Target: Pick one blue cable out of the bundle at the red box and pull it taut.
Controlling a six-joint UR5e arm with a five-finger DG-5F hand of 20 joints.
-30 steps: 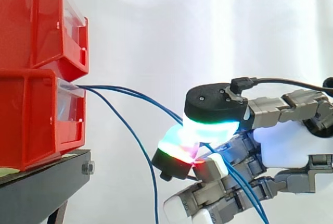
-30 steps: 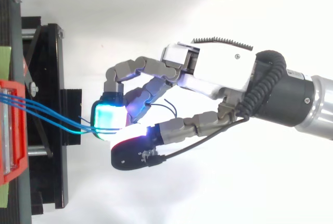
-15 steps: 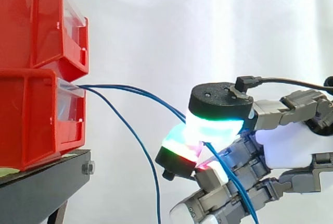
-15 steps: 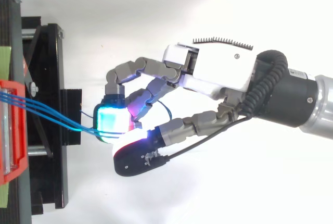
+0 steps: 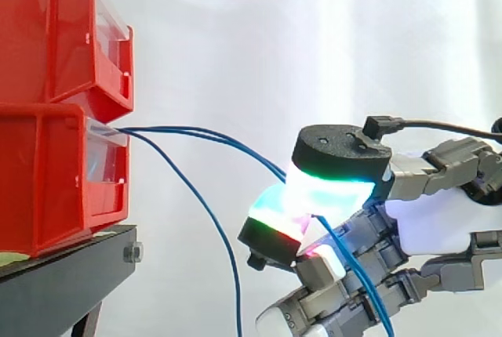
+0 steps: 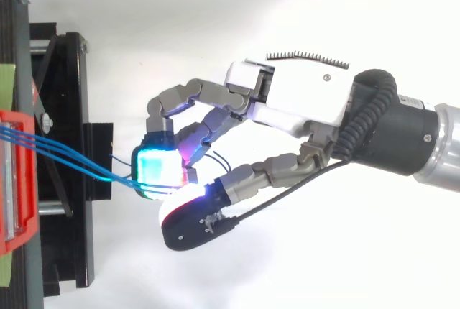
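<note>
Blue cable (image 5: 169,129): thin, slack, gently bowed

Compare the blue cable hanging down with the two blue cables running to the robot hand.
The hanging thin blue cable curves slack downward, free of the hand; the two blue cables run straighter and are pinched between its glowing fingers. All leave the lower red plastic bin.

Blue cables (image 5: 188,129) cross gap — red bins (image 5: 47,172) left, room above

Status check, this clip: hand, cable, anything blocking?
Hand shut on blue cables, pinched between fingers. Cables sag from red box, not taut; one droops low. Nothing in the way.
</note>
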